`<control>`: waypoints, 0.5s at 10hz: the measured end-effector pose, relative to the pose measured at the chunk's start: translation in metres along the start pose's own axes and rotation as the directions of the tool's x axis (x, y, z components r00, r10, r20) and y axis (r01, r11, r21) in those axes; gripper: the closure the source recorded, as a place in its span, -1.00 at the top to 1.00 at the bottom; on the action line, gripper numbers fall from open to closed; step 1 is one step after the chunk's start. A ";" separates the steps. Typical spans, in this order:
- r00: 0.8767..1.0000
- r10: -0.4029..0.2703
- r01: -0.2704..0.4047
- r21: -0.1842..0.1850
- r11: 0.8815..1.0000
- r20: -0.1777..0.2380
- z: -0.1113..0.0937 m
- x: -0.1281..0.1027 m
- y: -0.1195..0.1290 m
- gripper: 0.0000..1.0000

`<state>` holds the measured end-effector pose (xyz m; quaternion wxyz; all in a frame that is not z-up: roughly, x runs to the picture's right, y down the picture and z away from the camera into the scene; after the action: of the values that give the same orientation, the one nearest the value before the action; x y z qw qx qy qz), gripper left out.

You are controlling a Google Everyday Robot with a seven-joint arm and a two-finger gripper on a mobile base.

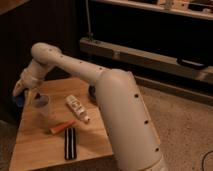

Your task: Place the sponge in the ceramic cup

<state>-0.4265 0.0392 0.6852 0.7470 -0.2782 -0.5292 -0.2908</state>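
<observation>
At the bottom of the frame, near the front edge of the wooden table [40,152], lies a black bar with white stripes [70,143], its length running away from the camera. Just beyond it is a short orange piece [62,127], lying at a slant. Further back, towards the table's middle, a white bottle [77,109] lies on its side.

Left of the bottle, the ceramic cup [43,108] stands upright on the table, pale, with its rim uppermost. To its left, at the left edge of the frame and over the table's left side, hangs the gripper [20,95]. The sponge [17,101] shows as a small bright-blue patch at its tip, beside the cup and apart from it, not in it. The jaws stand narrow and appear to be closed on the sponge, though the tip is small and dim here.

The white arm [120,110] rises from the lower right, crosses over the table's right half, bends at the upper left and drops to the gripper. Behind it, across the upper right, runs a long dark shelf unit [150,55] above a speckled floor [185,120].
</observation>
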 end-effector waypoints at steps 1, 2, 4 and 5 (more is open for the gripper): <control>1.000 -0.017 0.017 -0.019 1.000 0.009 0.013 -0.007 0.000 -0.74; 1.000 -0.023 0.024 -0.028 0.999 0.015 0.022 -0.012 0.001 -0.74; 1.000 -0.015 0.015 -0.037 0.999 0.020 0.030 -0.009 0.005 -0.74; 1.000 -0.001 0.002 -0.035 0.999 0.023 0.029 -0.001 0.007 -0.74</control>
<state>-0.4396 0.0651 0.6914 0.7357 -0.2943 -0.5327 -0.2973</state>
